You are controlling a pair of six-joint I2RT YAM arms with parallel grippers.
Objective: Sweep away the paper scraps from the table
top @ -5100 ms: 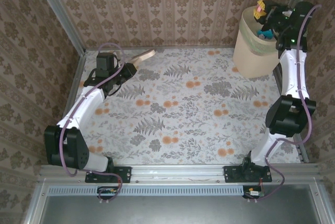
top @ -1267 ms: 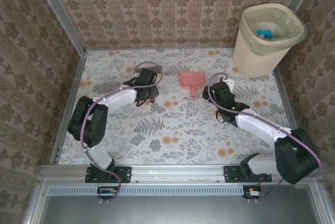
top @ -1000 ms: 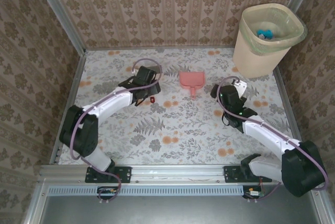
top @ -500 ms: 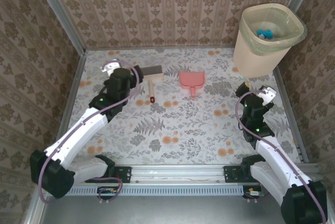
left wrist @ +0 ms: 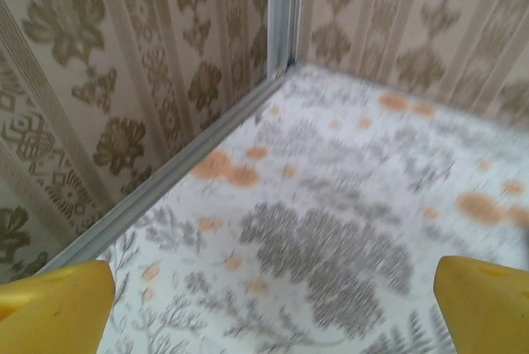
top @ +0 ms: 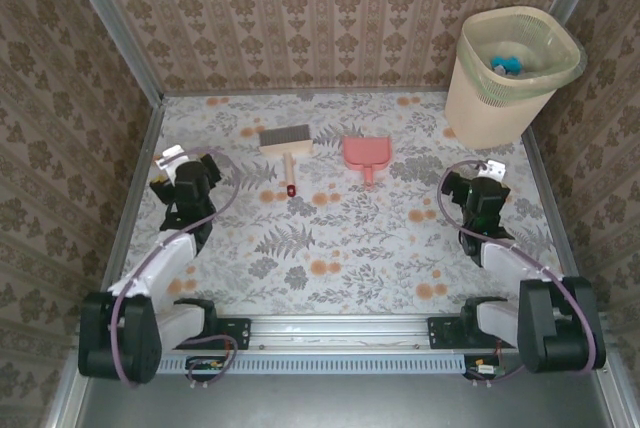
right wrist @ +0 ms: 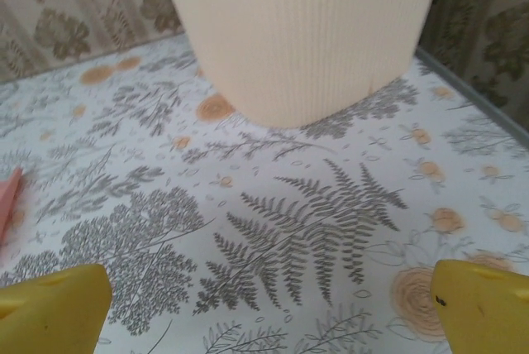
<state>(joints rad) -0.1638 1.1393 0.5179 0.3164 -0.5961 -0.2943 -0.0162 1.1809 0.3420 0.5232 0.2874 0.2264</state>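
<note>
Teal-blue paper scraps (top: 505, 62) lie inside the cream bin (top: 515, 73) at the far right corner. On the table (top: 330, 238) rest a wooden brush (top: 286, 142), bristles showing, and a pink dustpan (top: 366, 153) beside it. My left gripper (top: 187, 170) is folded back at the left side, well left of the brush. In the left wrist view this gripper (left wrist: 277, 308) is open over bare table print, facing the far-left corner. My right gripper (top: 480, 183) sits at the right side. It (right wrist: 269, 308) stands open with nothing between its fingers, facing the bin's base (right wrist: 302, 31).
Metal rails (left wrist: 178, 168) edge the table below the brown patterned walls. The bin stands close ahead of the right gripper. An edge of the pink dustpan (right wrist: 7, 205) shows at the left of the right wrist view.
My left gripper has opened, left the brush lying on the table and drawn back to the left. My right arm has drawn back to the right, away from the dustpan.
</note>
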